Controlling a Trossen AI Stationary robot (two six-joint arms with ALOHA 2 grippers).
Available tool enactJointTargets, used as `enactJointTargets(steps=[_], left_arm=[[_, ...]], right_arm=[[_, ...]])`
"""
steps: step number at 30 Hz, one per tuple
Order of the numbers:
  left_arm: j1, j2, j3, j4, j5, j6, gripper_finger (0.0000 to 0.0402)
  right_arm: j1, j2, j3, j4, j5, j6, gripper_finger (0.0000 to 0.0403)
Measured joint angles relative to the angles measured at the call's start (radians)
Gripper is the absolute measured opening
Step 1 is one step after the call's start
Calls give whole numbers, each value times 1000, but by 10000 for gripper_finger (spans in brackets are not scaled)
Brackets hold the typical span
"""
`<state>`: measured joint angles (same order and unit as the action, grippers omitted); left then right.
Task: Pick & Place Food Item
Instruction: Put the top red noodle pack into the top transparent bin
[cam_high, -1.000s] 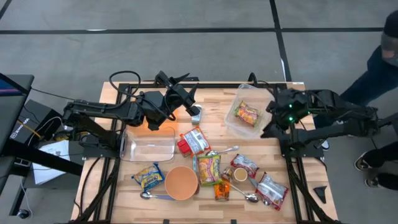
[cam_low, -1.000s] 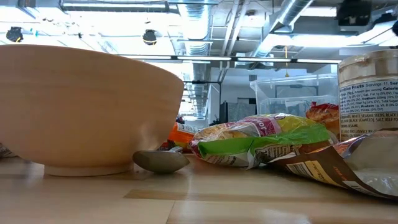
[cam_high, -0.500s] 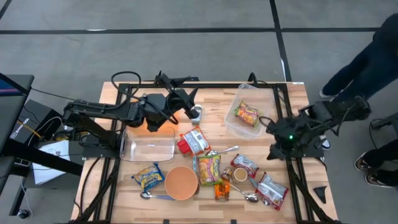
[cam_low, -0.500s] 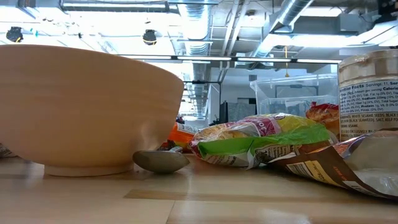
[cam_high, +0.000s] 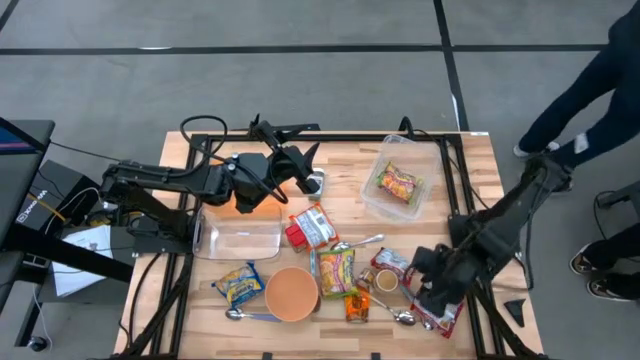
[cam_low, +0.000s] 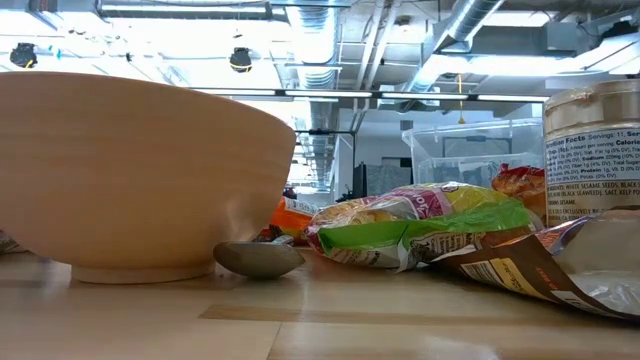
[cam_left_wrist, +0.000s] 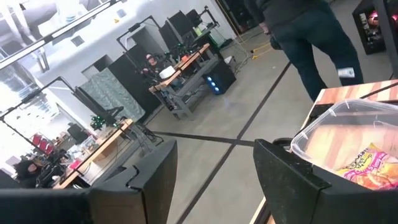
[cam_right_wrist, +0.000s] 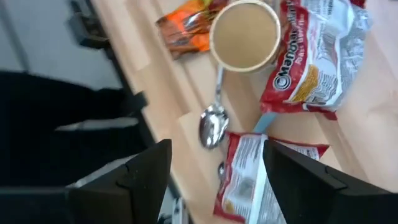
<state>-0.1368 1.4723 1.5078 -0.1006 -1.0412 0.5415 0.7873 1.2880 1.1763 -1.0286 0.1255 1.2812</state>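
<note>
The right gripper (cam_high: 432, 290), fingers spread wide, hovers over a silver-and-red foil snack packet (cam_right_wrist: 255, 180). Beside it stands a round jar with a tan lid (cam_right_wrist: 244, 34). The left gripper (cam_high: 300, 165), also wide, hangs beside a clear plastic tub (cam_high: 432, 160) holding a yellow-and-red snack bag (cam_high: 397, 184).

The right pincer (cam_high: 432, 287) has swung away from the clear container (cam_high: 402, 180) toward the counter's near edge, and now hangs open over the silver packet (cam_high: 438, 305) beside the jar (cam_right_wrist: 244, 26).

Person (cam_left_wrist: 311, 43) cropped above the waist; jar (cam_low: 594, 150) cut by the edge — label partly legible
</note>
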Motion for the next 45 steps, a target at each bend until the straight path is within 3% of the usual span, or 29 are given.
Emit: enactJointTargets(steps=[15, 33, 45], left_arm=[[-19, 0, 0, -81, 71, 0, 204], [-33, -45, 0, -93, 80, 0, 204], [-29, -60, 0, -94, 88, 0, 204]], right_arm=[[43, 256, 0, -57, 263, 55, 249], [55, 460, -1, -115, 294, -8, 249], [19, 465, -1, -131, 332, -9, 248]])
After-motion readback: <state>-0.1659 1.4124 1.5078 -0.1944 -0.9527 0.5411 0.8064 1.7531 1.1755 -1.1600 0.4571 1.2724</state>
